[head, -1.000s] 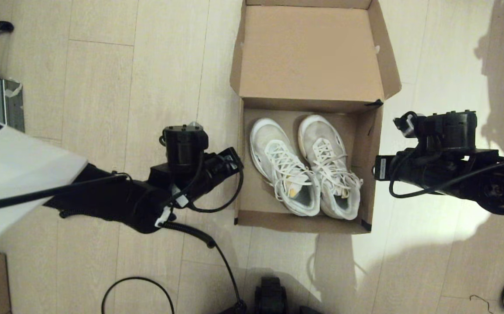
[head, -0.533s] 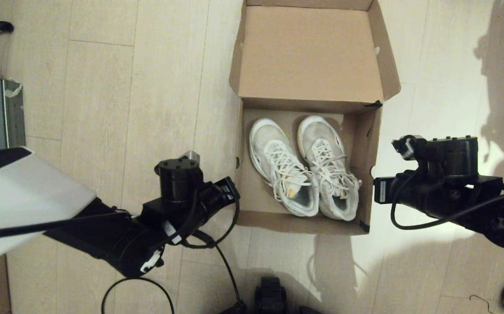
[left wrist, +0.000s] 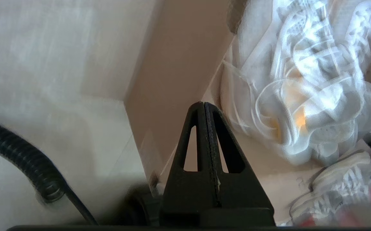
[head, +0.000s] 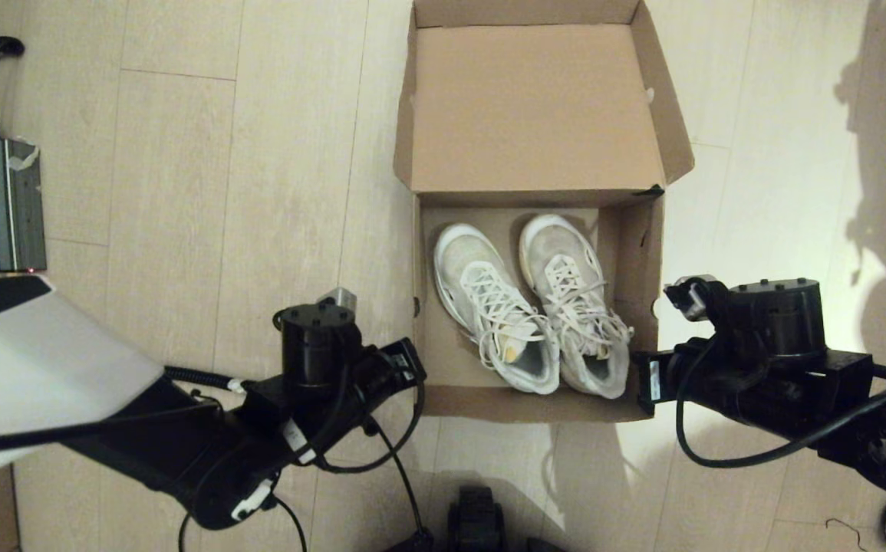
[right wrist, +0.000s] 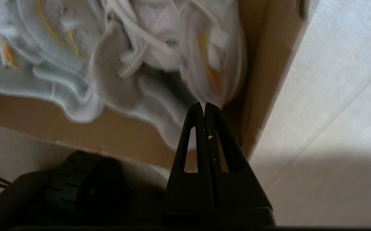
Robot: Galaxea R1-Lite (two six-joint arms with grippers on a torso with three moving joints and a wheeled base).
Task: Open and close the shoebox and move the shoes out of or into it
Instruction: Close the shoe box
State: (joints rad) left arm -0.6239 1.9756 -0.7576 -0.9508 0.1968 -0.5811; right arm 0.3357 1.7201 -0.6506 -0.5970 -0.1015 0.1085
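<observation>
the shoebox [head: 646,253] stood open on the wooden floor [head: 182,192], its hinged lid [head: 535,107] folded back on the far side, away from the robot. the box opening was uncovered from above. bare cardboard showed between the shoes [head: 531,310] and the left wall, and a narrower strip along the right wall.

the left gripper [left wrist: 204,106] sat at the near left corner of the box, over the left wall's edge, with open floor on its outer side. its fingers were pressed together and held nothing. the right gripper [right wrist: 203,106] sat at the near right corner, just inside the right wall and close to the heel of the right-hand shoe. its fingers were also pressed together, empty.

the shoes were white lace-up sneakers with white laces and grey lining. they lay side by side, touching, heels toward the robot. a small yellow tag showed inside the left-hand one
</observation>
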